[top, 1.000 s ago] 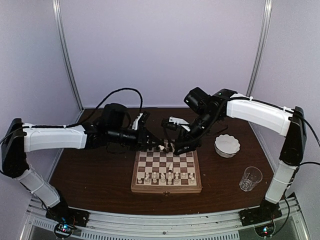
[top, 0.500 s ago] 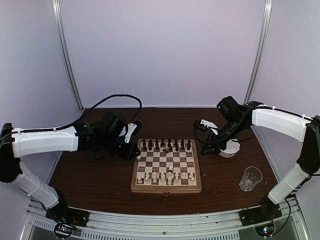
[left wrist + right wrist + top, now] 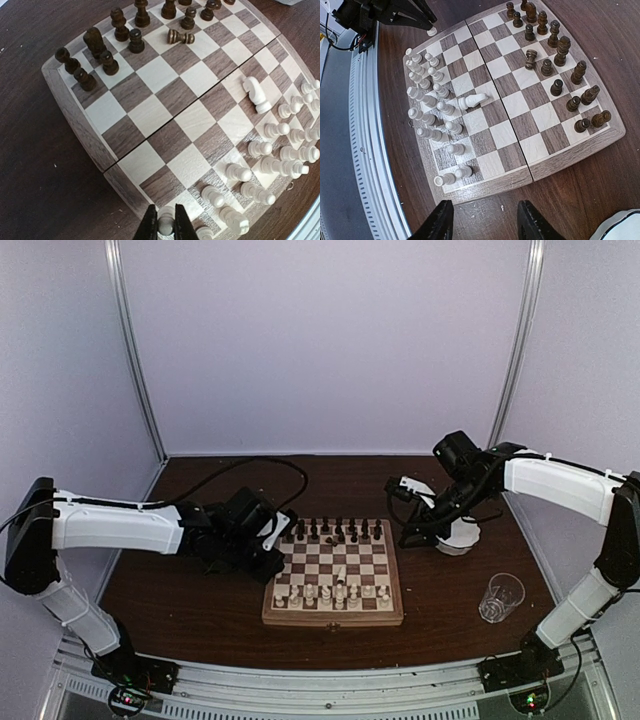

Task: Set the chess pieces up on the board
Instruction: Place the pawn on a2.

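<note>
1. The board (image 3: 333,619) lies at the middle of the table. The dark pieces (image 3: 119,27) stand along its far side and the white pieces (image 3: 239,173) crowd its near side. We judge the set-up well along but not done.
2. The left gripper (image 3: 165,215) hangs over the board's left edge at the white end, its jaws narrow and pinched on a small white piece (image 3: 165,225). To place it well, we carry it over a vacant home square, come straight down and keep it upright. We part the jaws only once its base sits flat. We cannot tell which square is vacant.
3. The right gripper (image 3: 485,205) hovers just off the board's right edge, jaws wide with nothing between them. We judge it well apart from the left arm's path.
4. A white bowl (image 3: 462,538) sits right of the board, just beyond the right gripper, and a drinking glass (image 3: 501,596) stands near the table's right front. Neither stands in the way.
5. The real hazard is the tight white ranks, because our fingers could topple a neighbour on the way down or out.
6. A white knight (image 3: 256,94) sits tipped out on the middle squares. A dark pawn (image 3: 180,36) lies on its side among the dark ranks. We judge that both need righting.
</note>
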`<state>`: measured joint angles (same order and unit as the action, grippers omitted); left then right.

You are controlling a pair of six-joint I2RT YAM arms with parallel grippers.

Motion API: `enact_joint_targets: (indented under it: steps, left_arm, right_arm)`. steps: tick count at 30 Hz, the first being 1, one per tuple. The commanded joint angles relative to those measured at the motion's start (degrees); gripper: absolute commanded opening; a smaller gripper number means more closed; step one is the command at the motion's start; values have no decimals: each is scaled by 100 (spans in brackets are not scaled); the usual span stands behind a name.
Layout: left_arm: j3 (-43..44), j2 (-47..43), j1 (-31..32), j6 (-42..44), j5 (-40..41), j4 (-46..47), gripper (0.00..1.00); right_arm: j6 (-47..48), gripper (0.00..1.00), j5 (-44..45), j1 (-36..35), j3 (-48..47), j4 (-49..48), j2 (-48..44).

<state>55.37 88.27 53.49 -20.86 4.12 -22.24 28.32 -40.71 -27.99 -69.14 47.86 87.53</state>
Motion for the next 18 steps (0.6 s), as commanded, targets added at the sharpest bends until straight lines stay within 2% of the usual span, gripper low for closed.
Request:
enact_joint_targets:
  steps: [1, 18]
  left_arm:
    - [-99, 223, 118, -4, 87, 295, 3]
    - [-38, 611, 336, -117, 184, 377, 3]
  right_arm:
    - [-10, 46, -108, -19, -73, -79, -34]
    - [-1, 47, -209, -14, -151, -30, 53]
